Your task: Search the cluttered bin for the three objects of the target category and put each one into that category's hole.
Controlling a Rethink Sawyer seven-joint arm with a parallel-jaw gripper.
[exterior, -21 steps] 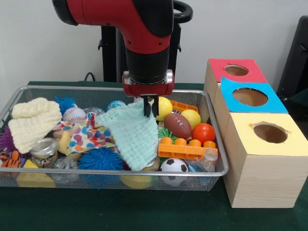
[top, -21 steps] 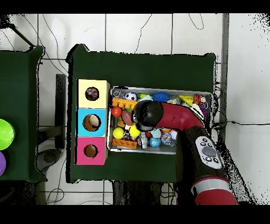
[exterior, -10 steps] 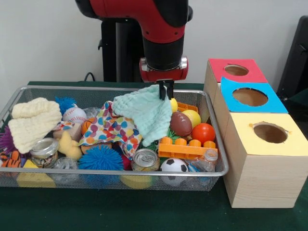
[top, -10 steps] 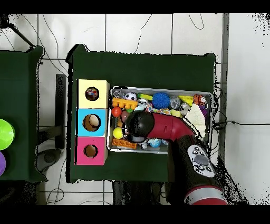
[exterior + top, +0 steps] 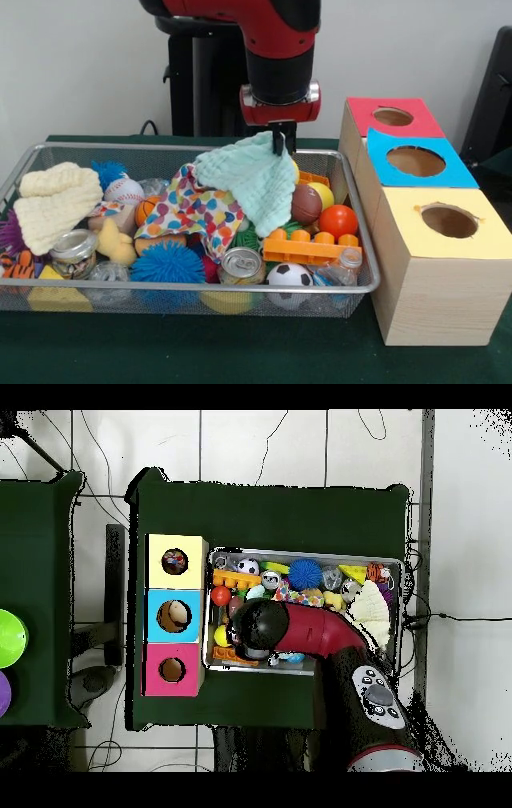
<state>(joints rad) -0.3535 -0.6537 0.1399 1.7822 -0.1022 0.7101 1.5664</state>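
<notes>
My gripper (image 5: 280, 147) hangs above the right half of the wire bin (image 5: 120, 146), shut on a corner of a mint green cloth (image 5: 254, 182). The cloth dangles from the fingers, its lower edge still draped over the toys. A polka-dot cloth (image 5: 190, 213) lies just left of it, and a cream knitted cloth (image 5: 51, 201) sits at the bin's left end. To the right stand the red box (image 5: 392, 117), blue box (image 5: 416, 161) and yellow box (image 5: 448, 221), each with a round hole. In the overhead view the arm (image 5: 258, 627) hides the gripper.
The bin holds an orange ball (image 5: 338, 220), a football (image 5: 304, 205), an orange brick (image 5: 308, 247), a soccer ball (image 5: 288, 276), a tin can (image 5: 242, 264), a blue spiky ball (image 5: 166, 264) and a baseball (image 5: 124, 190). The boxes (image 5: 175, 616) line the bin's side.
The gripper has risen and moved right towards the boxes, carrying the mint cloth. The polka-dot cloth and tin can beneath it are now uncovered.
</notes>
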